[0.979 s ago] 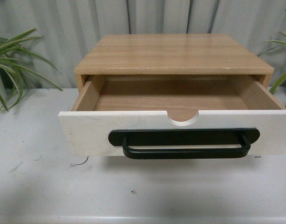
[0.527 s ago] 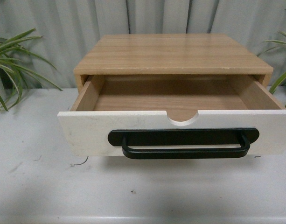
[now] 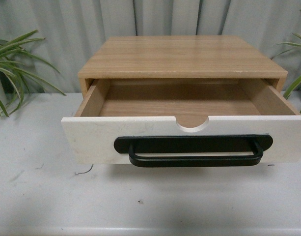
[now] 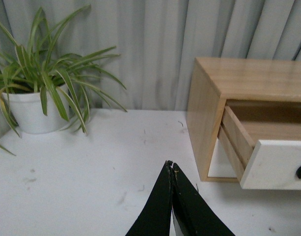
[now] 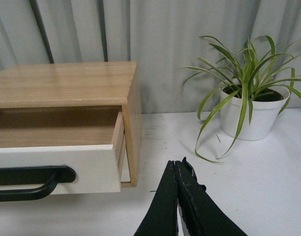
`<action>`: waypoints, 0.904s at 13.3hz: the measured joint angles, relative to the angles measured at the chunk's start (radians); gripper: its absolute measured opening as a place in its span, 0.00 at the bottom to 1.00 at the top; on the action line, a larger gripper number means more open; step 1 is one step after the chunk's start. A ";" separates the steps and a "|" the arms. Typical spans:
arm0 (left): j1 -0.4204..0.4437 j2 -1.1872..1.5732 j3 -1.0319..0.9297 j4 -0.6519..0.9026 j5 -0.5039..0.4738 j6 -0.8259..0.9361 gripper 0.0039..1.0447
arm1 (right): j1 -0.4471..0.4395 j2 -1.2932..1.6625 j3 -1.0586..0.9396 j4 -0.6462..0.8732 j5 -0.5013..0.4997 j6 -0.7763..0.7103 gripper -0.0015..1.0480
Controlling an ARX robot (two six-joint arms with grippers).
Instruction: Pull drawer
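Note:
The drawer (image 3: 91, 140) stands pulled well out of its light wood cabinet (image 3: 182, 56), showing its bare wood floor. Its white front carries a long black bar handle (image 3: 194, 150) and a half-round notch in the top edge. No arm appears in the front view. In the left wrist view my left gripper (image 4: 171, 165) is shut and empty over the white table, off the drawer's (image 4: 275, 164) left corner. In the right wrist view my right gripper (image 5: 177, 163) is shut and empty, off the drawer's (image 5: 67, 167) right end, apart from the handle (image 5: 27, 183).
The cabinet sits on a white table (image 3: 42, 196) against a grey curtain. A potted spider plant in a white pot (image 4: 35, 110) stands at the table's left. Another potted plant (image 5: 246, 115) stands at the right. Leaves (image 3: 13, 69) reach in at both edges of the front view.

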 joint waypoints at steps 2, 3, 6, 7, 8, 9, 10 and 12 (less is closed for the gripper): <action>0.000 0.000 0.000 0.004 0.000 0.000 0.01 | 0.000 -0.077 0.002 -0.116 0.000 0.000 0.02; 0.000 0.000 0.000 0.005 -0.002 0.000 0.01 | 0.000 -0.190 0.000 -0.198 -0.002 0.000 0.02; 0.000 0.000 0.000 0.005 -0.001 0.000 0.01 | 0.000 -0.192 0.000 -0.205 0.000 0.000 0.02; 0.000 0.000 0.000 0.006 -0.002 0.000 0.01 | 0.000 -0.192 0.000 -0.204 0.000 0.000 0.02; 0.000 0.000 0.000 0.006 -0.001 0.000 0.01 | 0.000 -0.192 0.000 -0.204 0.000 0.000 0.02; 0.000 0.000 0.000 0.006 -0.001 0.000 0.01 | 0.000 -0.192 0.000 -0.204 0.000 0.000 0.02; 0.000 0.000 0.000 0.006 -0.002 0.000 0.06 | 0.000 -0.192 0.000 -0.204 0.000 0.000 0.10; 0.000 0.000 0.000 0.006 -0.001 0.000 0.37 | 0.000 -0.192 0.000 -0.204 0.000 0.000 0.42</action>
